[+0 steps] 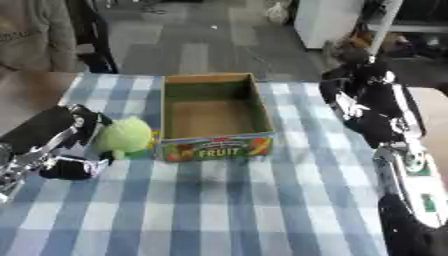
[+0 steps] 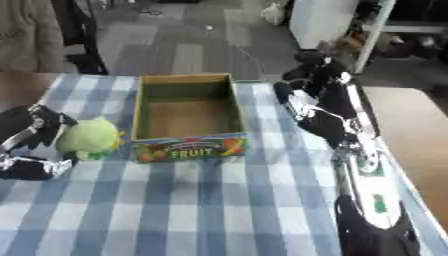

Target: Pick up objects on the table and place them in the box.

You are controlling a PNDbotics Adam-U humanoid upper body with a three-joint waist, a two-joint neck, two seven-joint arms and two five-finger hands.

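Observation:
An open cardboard box (image 1: 215, 148) with a "FRUIT" label on its front wall stands at the middle of the checked table; its inside looks bare. Just left of it is a round, light-green soft thing (image 1: 125, 135), just short of the box's front left corner. My left hand (image 1: 77, 131) comes in from the left, with its fingers behind that green thing and its thumb curled below it. My right hand (image 1: 372, 102) hangs above the table's right edge, to the right of the box, fingers relaxed and holding nothing.
The blue-and-white checked cloth (image 1: 229, 210) covers the table toward me. A person in a beige top (image 1: 31, 30) stands at the far left by a brown surface (image 1: 24, 97). A wooden top (image 2: 411, 131) adjoins the right side.

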